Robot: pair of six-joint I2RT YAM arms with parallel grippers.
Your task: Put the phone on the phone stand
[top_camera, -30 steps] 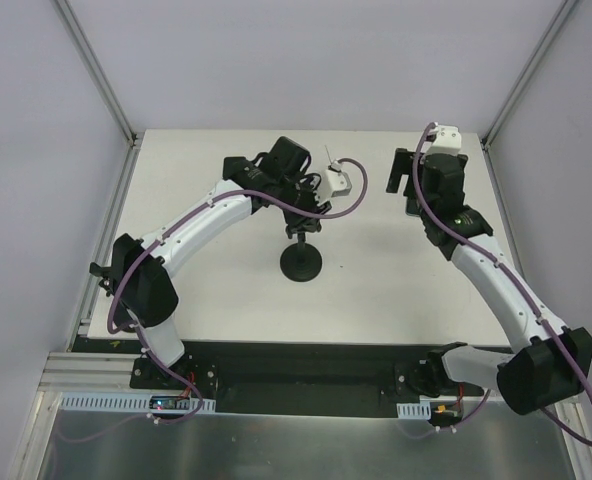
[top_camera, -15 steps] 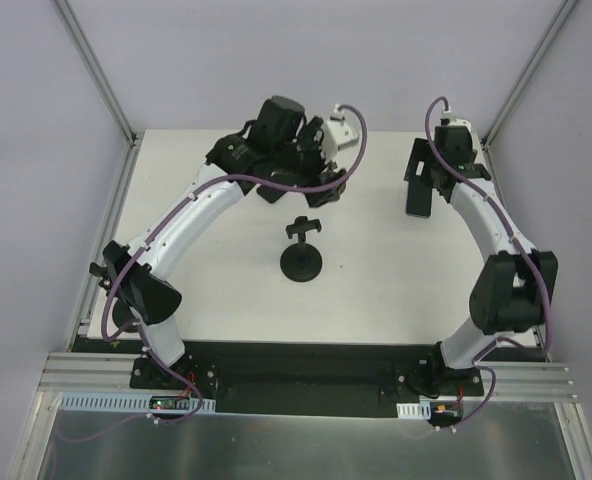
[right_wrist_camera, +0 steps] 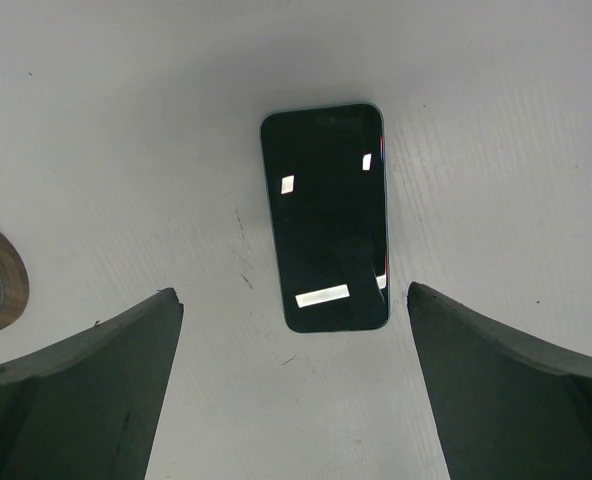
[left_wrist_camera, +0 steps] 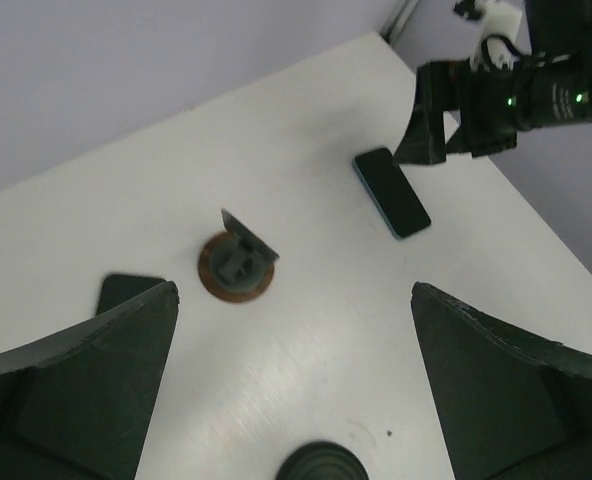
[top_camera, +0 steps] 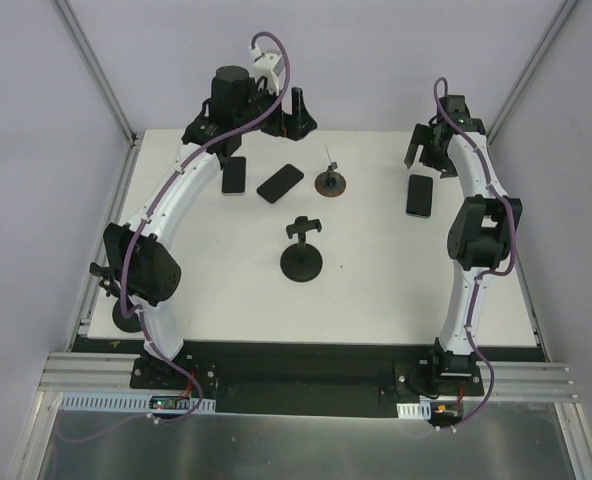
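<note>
The left arm reaches in a long arc to the far left of the table [top_camera: 376,300], its left gripper [top_camera: 290,114] raised by the far edge, jaws spread wide and empty (a small brown-based stand [left_wrist_camera: 237,266] lies below it). The right arm stands folded steeply along the right side. Its right gripper [right_wrist_camera: 291,293] points down, jaws wide and empty, over the phone [right_wrist_camera: 326,215] lying flat at far right, well apart from the black phone stand [top_camera: 302,256] at mid-table.

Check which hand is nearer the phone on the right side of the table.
Right. The right hand hangs open directly over the phone. The left hand is open too, across the table toward the far-left, beyond the brown-based stand.
</note>
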